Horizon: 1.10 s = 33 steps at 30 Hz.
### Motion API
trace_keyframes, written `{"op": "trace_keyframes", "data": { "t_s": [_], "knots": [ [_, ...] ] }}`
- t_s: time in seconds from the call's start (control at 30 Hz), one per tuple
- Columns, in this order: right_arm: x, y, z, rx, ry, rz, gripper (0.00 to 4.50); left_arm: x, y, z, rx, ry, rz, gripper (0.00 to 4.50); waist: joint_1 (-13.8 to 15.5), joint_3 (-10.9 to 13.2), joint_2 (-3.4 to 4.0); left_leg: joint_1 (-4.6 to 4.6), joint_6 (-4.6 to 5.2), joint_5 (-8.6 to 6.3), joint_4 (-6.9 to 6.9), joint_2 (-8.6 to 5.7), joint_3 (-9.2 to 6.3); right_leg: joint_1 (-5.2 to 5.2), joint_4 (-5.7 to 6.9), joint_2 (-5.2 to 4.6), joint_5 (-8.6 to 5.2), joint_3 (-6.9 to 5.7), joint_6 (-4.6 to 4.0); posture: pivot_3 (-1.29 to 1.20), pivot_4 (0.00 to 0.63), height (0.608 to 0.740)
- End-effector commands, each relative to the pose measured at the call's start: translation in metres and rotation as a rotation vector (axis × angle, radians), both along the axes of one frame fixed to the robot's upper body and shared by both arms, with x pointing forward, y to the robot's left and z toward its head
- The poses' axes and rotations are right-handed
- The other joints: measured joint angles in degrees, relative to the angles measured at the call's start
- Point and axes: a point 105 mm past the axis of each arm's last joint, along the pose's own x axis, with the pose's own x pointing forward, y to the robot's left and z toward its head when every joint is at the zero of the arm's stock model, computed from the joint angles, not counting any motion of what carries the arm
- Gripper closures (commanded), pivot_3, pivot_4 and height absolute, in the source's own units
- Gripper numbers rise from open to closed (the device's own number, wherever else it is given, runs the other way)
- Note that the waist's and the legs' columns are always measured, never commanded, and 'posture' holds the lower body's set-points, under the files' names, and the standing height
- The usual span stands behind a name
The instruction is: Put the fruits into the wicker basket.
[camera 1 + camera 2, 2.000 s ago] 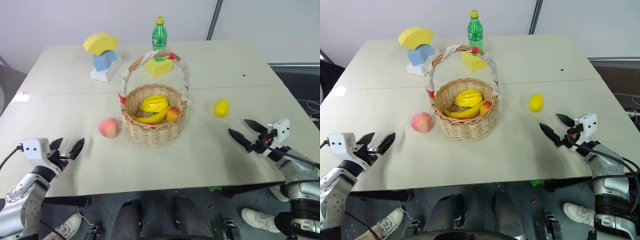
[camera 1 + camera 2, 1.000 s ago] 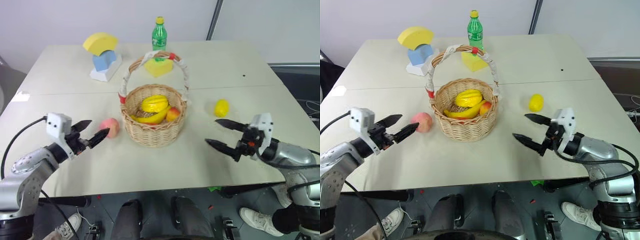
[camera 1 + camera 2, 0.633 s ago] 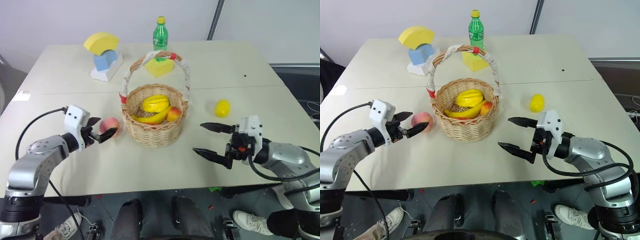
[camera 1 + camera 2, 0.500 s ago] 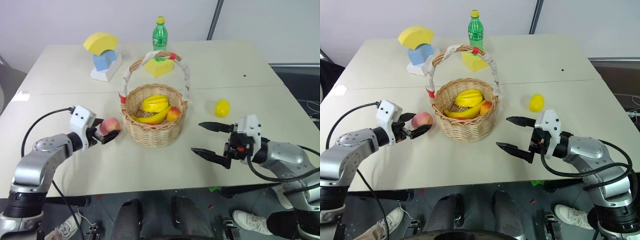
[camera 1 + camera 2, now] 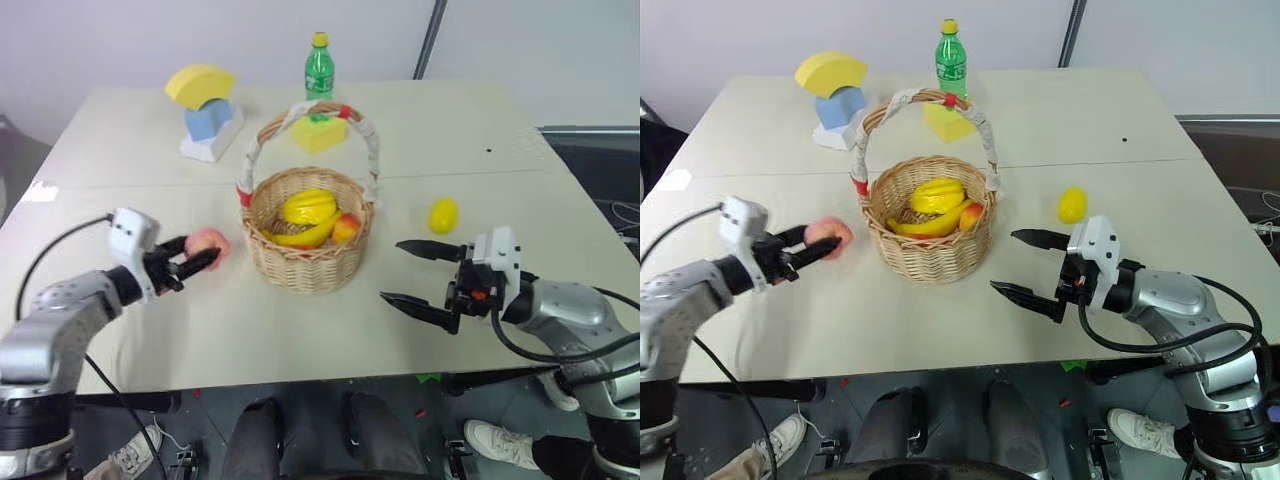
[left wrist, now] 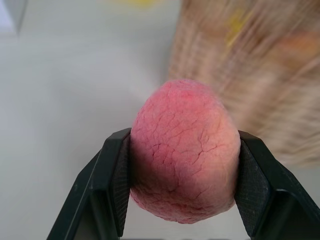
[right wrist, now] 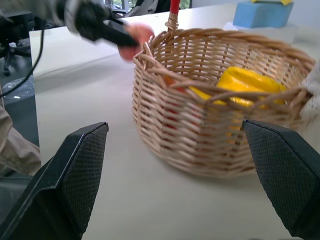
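Observation:
The pink-orange peach (image 5: 207,242) hangs just above the table, left of the wicker basket (image 5: 308,268). My left gripper (image 5: 200,258) is shut on it, and both black fingers (image 6: 111,186) press the peach's (image 6: 182,150) sides. The yellow lemon (image 5: 443,215) lies on the table to the right of the basket. My right gripper (image 5: 392,271) is open and empty, level above the table, in front of the lemon and to the right of the basket (image 7: 200,145). The basket's white-wrapped handle (image 5: 262,140) arches over it.
Yellow and red-orange fruit lie inside the basket. Behind it stand a green bottle (image 5: 319,68), a yellow foam block (image 5: 318,133) and a yellow arch on a blue block (image 5: 204,100). The table's front edge (image 5: 300,380) runs well in front of both grippers.
My left gripper reached the peach, shut on it and lifted it off the table. The right gripper stayed open and moved up and in toward the middle of the table.

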Motion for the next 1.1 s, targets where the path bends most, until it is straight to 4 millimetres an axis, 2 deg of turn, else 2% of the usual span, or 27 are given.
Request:
{"op": "trace_keyframes", "data": {
  "t_s": [0.03, 0.2, 0.3, 0.43, 0.47, 0.63, 0.83, 1.1],
  "knots": [
    [0.01, -0.013, 0.011, 0.021, -0.044, -0.058, 0.0, -0.02, -0.043, 0.028, -0.013, -0.06, -0.197, 2.2, 0.44, 0.0, 0.0, 0.0, 0.0, 0.0, 0.08, -0.01, 0.0, 0.04, 0.0, -0.02, 0.0, 0.0, 0.0, 0.0, 0.15, 0.74],
    [0.024, -0.018, 0.02, 0.093, -0.055, -0.127, 0.0, -0.008, -0.09, 0.035, 0.003, -0.092, -0.27, 2.2, 1.05, 0.0, 0.0, 0.0, 0.0, 0.0, 0.45, -0.04, 0.0, 0.16, 0.08, 0.0, 0.01, 0.02, -0.01, 0.0, 0.15, 0.74],
    [0.035, -0.024, 0.025, 0.128, -0.076, -0.214, 0.0, 0.011, -0.108, 0.028, 0.011, -0.081, -0.231, 2.2, 1.11, 0.0, -0.01, -0.03, 0.0, 0.0, 0.48, -0.07, -0.01, 0.16, 0.11, 0.03, 0.01, 0.02, 0.01, 0.0, 0.15, 0.74],
    [0.059, -0.042, 0.017, 0.115, -0.06, -0.396, 0.0, 0.021, -0.115, 0.024, 0.022, -0.094, -0.217, 0.33, 0.74, 0.0, 0.0, -0.04, 0.02, 0.0, 0.44, -0.04, -0.05, 0.09, 0.21, 0.14, 0.0, 0.06, 0.05, 0.0, 0.15, 0.74],
    [0.066, -0.048, 0.014, 0.118, -0.042, -0.456, 0.0, 0.023, -0.117, 0.025, 0.024, -0.106, -0.214, 0.16, 0.74, 0.0, 0.0, -0.04, 0.02, 0.0, 0.43, -0.04, -0.07, 0.05, 0.25, 0.16, -0.01, 0.06, 0.05, 0.0, 0.15, 0.74],
    [0.099, -0.075, -0.004, 0.095, -0.012, -0.747, 0.0, 0.018, -0.122, 0.035, -0.021, -0.159, -0.259, 0.16, 0.89, 0.0, 0.0, -0.06, 0.02, 0.01, 0.45, -0.03, -0.09, 0.03, 0.29, 0.18, 0.0, 0.06, 0.04, 0.0, 0.15, 0.74],
    [0.13, -0.105, -0.025, 0.051, 0.064, -1.04, 0.0, -0.005, -0.124, 0.037, -0.025, -0.172, -0.378, 0.16, 0.71, 0.0, 0.01, -0.15, 0.03, 0.01, 0.45, -0.03, -0.08, -0.03, 0.28, 0.18, -0.01, 0.07, 0.05, 0.0, 0.15, 0.74],
    [0.143, -0.107, -0.044, 0.149, 0.252, -1.105, 0.0, -0.011, -0.12, 0.035, -0.012, -0.163, -0.384, 0.16, 0.82, 0.0, 0.02, -0.2, 0.03, 0.01, 0.46, -0.03, -0.09, -0.04, 0.28, 0.17, 0.0, 0.07, 0.07, 0.0, 0.15, 0.74]
  ]
}}
